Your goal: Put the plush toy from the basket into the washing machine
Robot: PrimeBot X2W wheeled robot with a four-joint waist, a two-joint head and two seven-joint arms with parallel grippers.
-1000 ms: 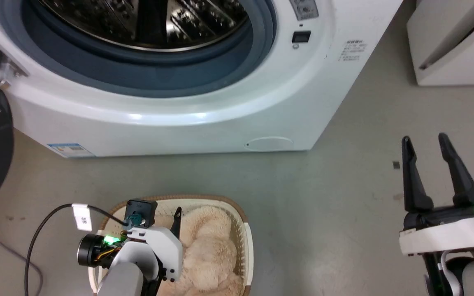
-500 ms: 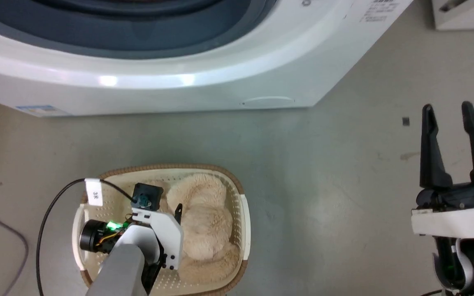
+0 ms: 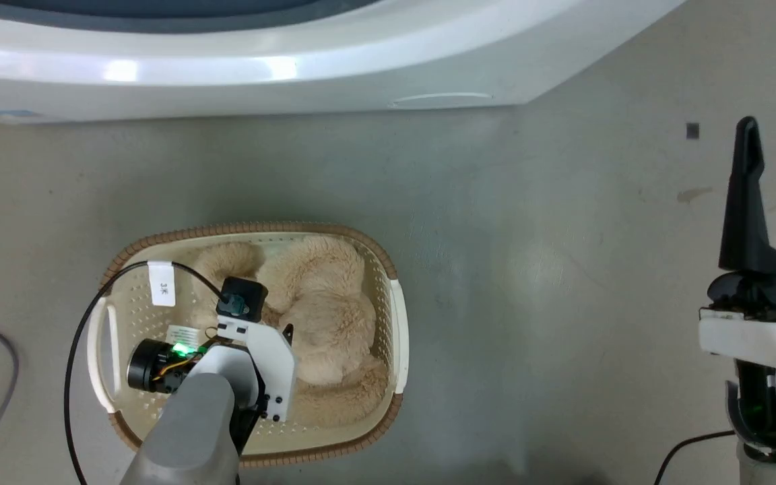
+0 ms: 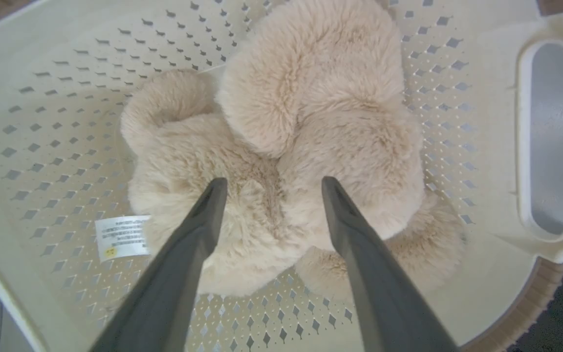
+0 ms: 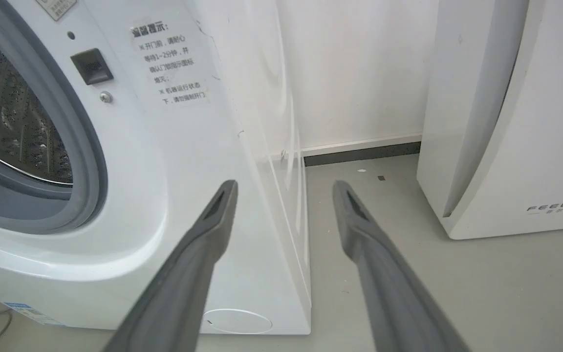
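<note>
Cream plush toy (image 4: 311, 122) within basket (image 4: 56, 122) walls

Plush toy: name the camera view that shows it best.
The left wrist view: the plush toy lies close up in the basket, fur and rounded limbs plain, framed by open jaws. The head view shows it smaller, partly behind the left arm. The right wrist view faces the washing machine.

Cream plush toy (image 4: 281, 161) curled inside basket (image 3: 253, 458); washing machine (image 5: 130, 205) open.
</note>
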